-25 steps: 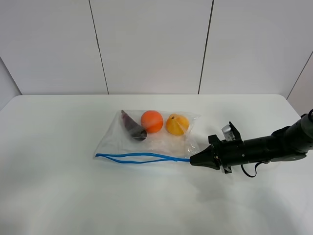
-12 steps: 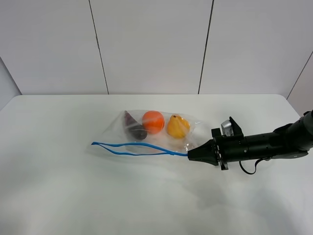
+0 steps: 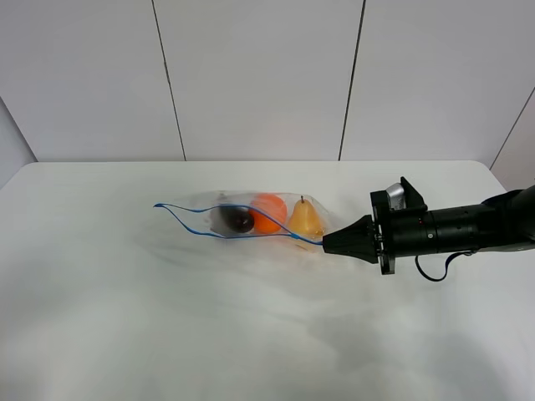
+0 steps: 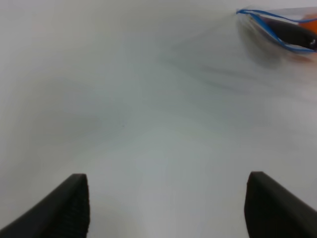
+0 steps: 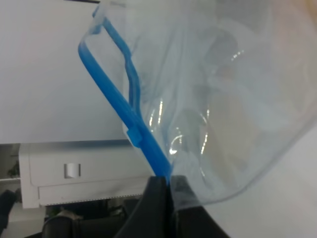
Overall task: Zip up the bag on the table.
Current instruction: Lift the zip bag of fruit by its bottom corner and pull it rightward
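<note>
Right wrist view: the right claw (image 5: 163, 184) clamps tight on the end of the blue zipper strip (image 5: 116, 89), and the bag (image 5: 218, 99) lies beyond its tips on the table (image 3: 251, 334), mouth gaping. It looks like the anchoring step. Next the left claw (image 4: 166, 208), spread wide and empty farther off, must seal the tracks.

A pale grey wall (image 3: 259, 75) of flat panels fills the background, split by thin dark seams (image 3: 167, 79). The right wrist view shows a white boxy unit (image 5: 94, 173) with a small grey square (image 5: 72, 170) on its face. Darker shapes beneath it are too blurred to identify.
</note>
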